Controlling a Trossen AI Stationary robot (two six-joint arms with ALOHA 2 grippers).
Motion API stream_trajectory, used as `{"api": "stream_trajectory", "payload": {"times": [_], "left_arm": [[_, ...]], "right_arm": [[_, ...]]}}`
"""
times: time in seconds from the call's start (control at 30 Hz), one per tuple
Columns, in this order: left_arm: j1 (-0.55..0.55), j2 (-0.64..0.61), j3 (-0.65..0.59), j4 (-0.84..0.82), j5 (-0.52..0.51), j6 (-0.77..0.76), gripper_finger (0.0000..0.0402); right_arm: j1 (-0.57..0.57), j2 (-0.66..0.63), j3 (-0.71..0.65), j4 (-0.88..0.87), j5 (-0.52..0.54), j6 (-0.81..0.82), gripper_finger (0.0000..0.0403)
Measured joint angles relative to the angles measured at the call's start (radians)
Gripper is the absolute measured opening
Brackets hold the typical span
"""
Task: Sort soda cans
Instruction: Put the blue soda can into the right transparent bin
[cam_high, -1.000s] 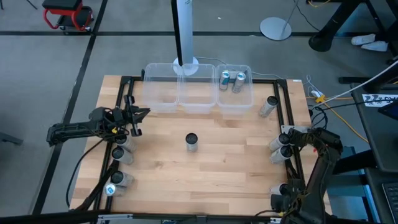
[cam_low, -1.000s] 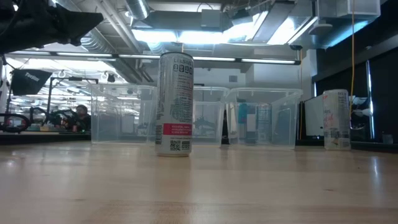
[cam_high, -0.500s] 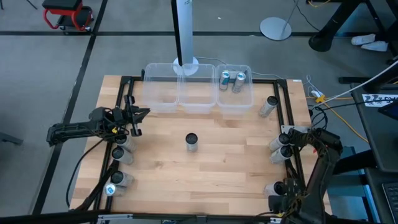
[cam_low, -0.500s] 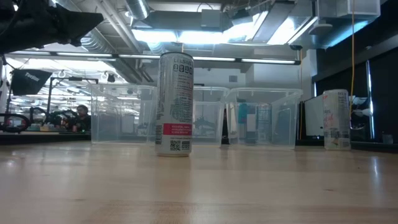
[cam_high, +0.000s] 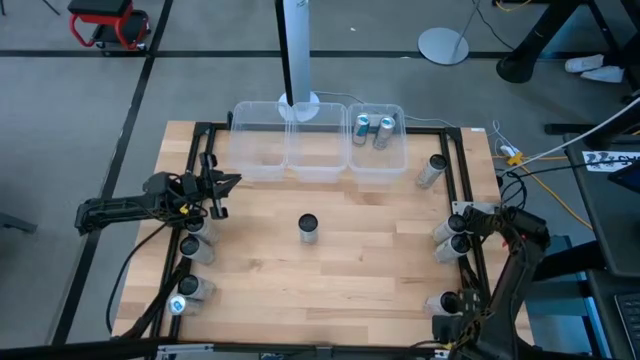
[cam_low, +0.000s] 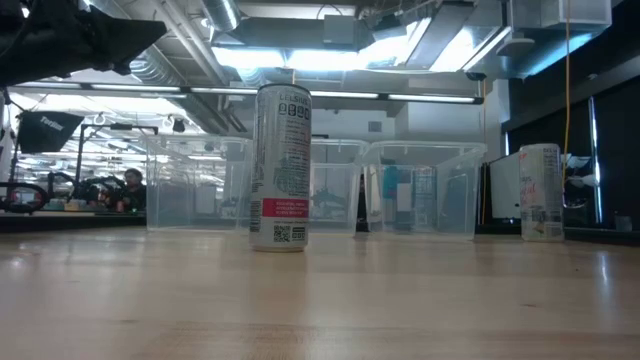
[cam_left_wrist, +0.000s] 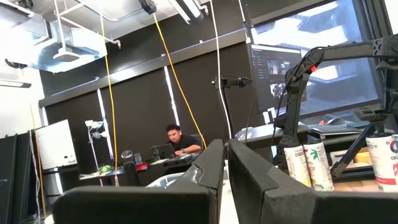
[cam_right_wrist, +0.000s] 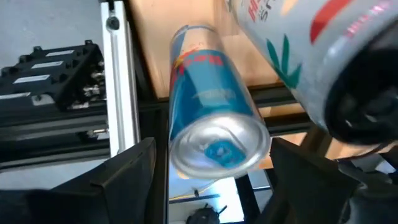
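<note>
A pale wood tabletop (cam_high: 370, 270) framed by black rails carries three clear bins (cam_high: 318, 140) side by side along its far edge. One can (cam_high: 308, 228) stands upright near the middle. More cans cluster at the left edge (cam_high: 192, 248), the right edge (cam_high: 448, 240), and one (cam_high: 432, 170) beside the bins.

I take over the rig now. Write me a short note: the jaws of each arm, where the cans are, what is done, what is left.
Left gripper: jaws shut, empty, at the table's left edge.
Right gripper: jaws open around a blue can, at the near right corner; not gripped yet.
Done: two cans lie in the right-hand bin; the other bins look empty.
Left: one upright can mid-table, several cans along both side edges.
</note>
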Motion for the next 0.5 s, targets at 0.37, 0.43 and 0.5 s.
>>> {"api": "stream_trajectory", "payload": {"times": [0.37,0.43,0.5], "left_arm": [[0.000,0.000,0.000,0.000,0.000,0.000,0.0017],[0.000,0.000,0.000,0.001,0.000,0.000,0.0017],[0.000,0.000,0.000,0.001,0.000,0.000,0.0017]], "right_arm": [[0.000,0.000,-0.064,0.088,0.013,-0.002,0.0317],[0.001,0.000,-0.075,0.098,0.012,-0.004,0.0317],[0.001,0.000,-0.079,0.102,0.013,-0.004,0.0315]]}}
